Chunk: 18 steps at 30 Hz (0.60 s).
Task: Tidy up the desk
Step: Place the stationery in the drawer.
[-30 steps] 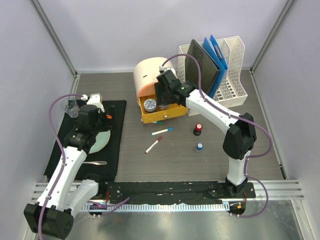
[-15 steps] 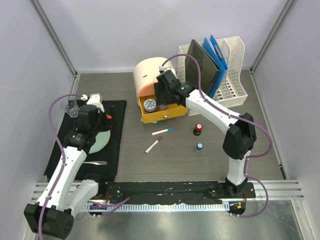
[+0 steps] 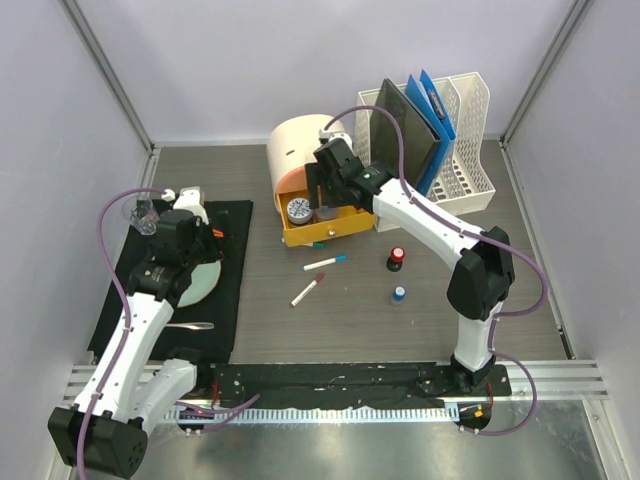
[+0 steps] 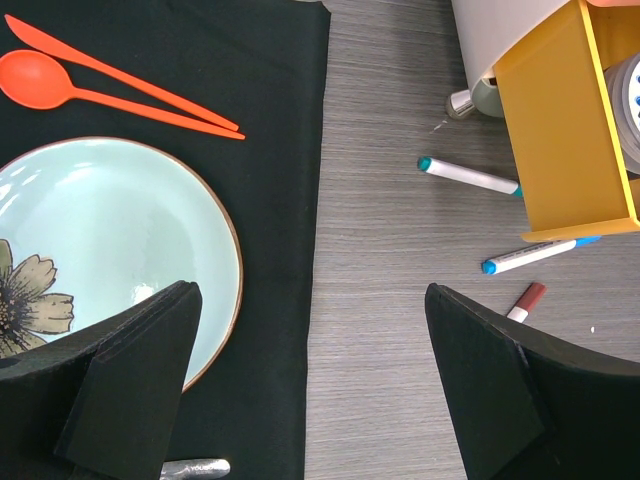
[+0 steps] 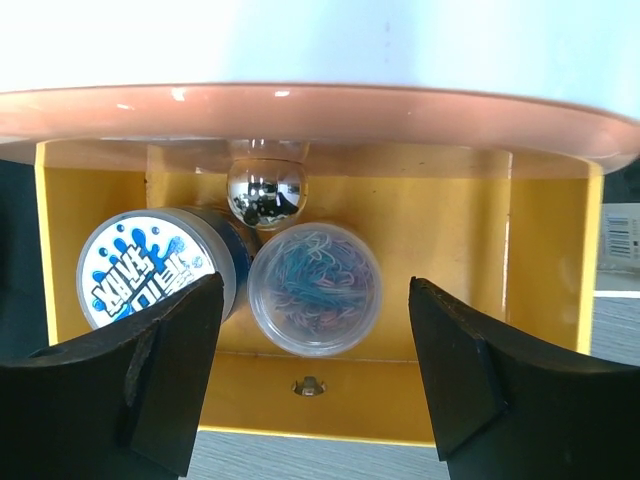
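The desk [image 3: 350, 330] is a dark wood-grain top. A yellow drawer [image 3: 340, 230] stands pulled out of a white round organizer [image 3: 295, 145]. In the drawer [image 5: 540, 260] sit a clear jar of paper clips [image 5: 315, 288] and a blue-labelled jar [image 5: 150, 270]. My right gripper [image 5: 313, 330] is open just above the drawer, its fingers either side of the clear jar, holding nothing. My left gripper [image 4: 312, 300] is open and empty above the right edge of the black mat [image 4: 270, 150]. Three markers [image 3: 325, 262] and two small bottles [image 3: 396, 258] lie loose on the desk.
A white file rack [image 3: 470, 130] with a blue folder [image 3: 432, 105] and a dark one stands at the back right. On the mat are a pale blue plate [image 4: 110, 240], an orange spoon and knife [image 4: 120, 95], a metal spoon [image 3: 190, 325] and a glass [image 3: 140, 215].
My right gripper has opened a little wider over the drawer. The left arm has not moved.
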Each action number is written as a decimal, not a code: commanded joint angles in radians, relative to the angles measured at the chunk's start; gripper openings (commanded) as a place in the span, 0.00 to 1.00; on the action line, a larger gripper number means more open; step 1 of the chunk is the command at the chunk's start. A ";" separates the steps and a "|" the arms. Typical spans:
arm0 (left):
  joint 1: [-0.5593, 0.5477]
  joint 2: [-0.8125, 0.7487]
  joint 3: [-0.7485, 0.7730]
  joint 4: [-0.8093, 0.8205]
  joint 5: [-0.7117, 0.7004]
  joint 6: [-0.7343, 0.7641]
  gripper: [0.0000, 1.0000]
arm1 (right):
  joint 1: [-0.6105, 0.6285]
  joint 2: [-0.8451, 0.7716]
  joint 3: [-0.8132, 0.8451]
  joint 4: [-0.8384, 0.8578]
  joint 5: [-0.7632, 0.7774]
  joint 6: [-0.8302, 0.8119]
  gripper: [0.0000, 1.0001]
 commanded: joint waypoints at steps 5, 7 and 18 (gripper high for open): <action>0.007 -0.007 0.014 0.014 0.000 -0.002 1.00 | 0.007 -0.183 0.032 0.047 0.115 -0.036 0.79; 0.005 -0.009 0.014 0.014 0.000 -0.002 1.00 | 0.009 -0.232 -0.019 0.067 0.184 -0.051 0.78; 0.005 -0.006 0.014 0.022 0.008 -0.003 1.00 | 0.009 -0.605 -0.338 0.065 0.327 -0.063 0.80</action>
